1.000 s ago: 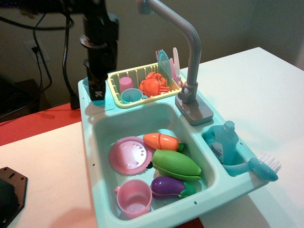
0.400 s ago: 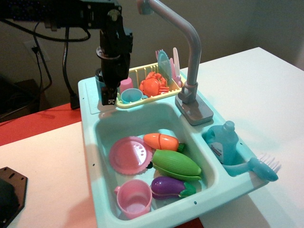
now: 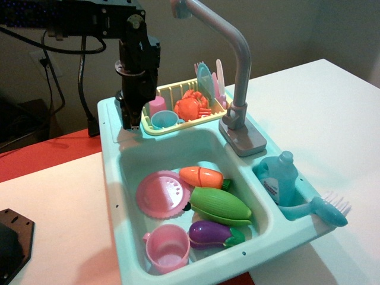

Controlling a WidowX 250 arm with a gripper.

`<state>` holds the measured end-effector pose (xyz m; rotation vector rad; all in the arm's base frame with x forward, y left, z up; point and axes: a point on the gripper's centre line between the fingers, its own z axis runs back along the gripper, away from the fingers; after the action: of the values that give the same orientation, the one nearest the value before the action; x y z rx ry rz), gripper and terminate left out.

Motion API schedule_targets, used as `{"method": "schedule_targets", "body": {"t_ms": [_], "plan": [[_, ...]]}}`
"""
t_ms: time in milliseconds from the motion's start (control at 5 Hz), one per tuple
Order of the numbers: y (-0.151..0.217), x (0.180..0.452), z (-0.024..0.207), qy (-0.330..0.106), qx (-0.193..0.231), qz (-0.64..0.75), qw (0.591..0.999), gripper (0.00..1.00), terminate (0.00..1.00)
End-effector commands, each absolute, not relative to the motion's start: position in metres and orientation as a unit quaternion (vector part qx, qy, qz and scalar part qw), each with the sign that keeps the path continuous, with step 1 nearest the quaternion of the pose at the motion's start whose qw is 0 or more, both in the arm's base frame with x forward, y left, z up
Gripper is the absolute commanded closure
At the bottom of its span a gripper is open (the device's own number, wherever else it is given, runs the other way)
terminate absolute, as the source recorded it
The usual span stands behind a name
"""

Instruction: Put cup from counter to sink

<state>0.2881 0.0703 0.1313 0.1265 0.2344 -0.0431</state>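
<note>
Hand (image 3: 132, 122) over back-left counter (image 3: 110, 127) corner — fingers look closed in front of cup (image 3: 123, 100), mostly hidden, only a blue sliver showing. Sink (image 3: 127, 160) basin lies just front-right — short carry.

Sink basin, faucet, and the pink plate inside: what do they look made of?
Sink: looks like molded mint-green plastic, smooth with a soft sheen; rounded corners and one-piece walls suggest it. Faucet: grey and matte with no metallic glint, so probably plastic too. Pink plate: glossy pink plastic by the look, with moulded holes in its face.
</note>
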Motion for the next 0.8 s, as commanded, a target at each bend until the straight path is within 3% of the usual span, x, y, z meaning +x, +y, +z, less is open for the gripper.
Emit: {"method": "schedule_targets", "body": {"t_ms": [0, 400, 600], "plan": [[0.068, 0.286, 0.159, 0.076, 0.066, -0.016, 0.995, 1.00, 0.00], [0.012, 0.313, 0.194, 0.031, 0.086, -0.060, 0.994, 1.00, 0.00], [-0.013, 0.326, 0.186, 0.029, 0.081, -0.074, 0.993, 1.00, 0.00]]}}
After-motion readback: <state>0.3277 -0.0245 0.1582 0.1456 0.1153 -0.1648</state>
